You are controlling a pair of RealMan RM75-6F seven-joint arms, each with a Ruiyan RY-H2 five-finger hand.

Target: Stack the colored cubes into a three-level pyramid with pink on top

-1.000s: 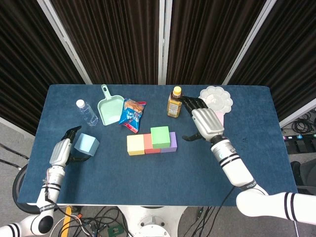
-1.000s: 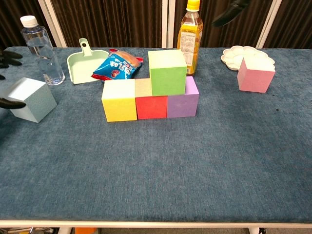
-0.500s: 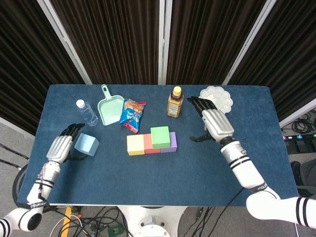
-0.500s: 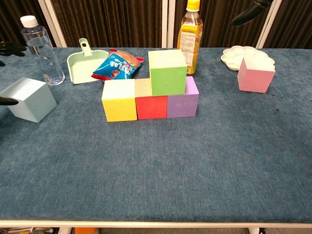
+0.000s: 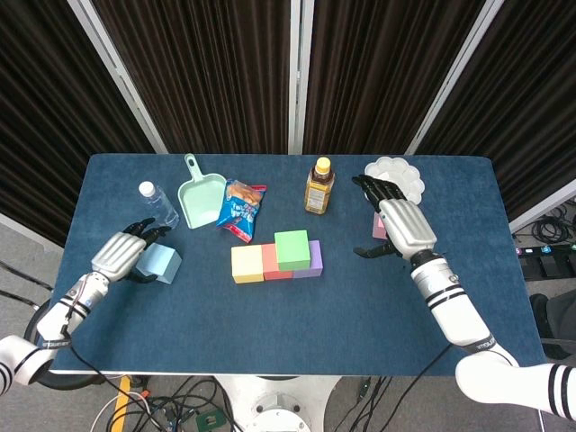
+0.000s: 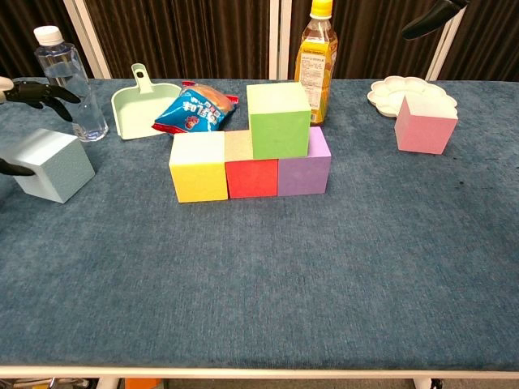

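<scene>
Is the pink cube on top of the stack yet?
No, the pink cube sits on the table by the white palette, apart from the green cube on the row.

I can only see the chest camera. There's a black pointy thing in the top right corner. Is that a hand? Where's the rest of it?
Observer: Yes. The head view shows the whole right hand. It hangs over the pink cube and hides most of it.
Kid: Is it grabbing the cube?
Observer: It doesn't look like it. Its fingers are spread and point toward the white palette, with the thumb out to the side.
Kid: And the other hand?
Observer: The left hand sits right beside the light blue cube, fingers curved toward it.
</scene>
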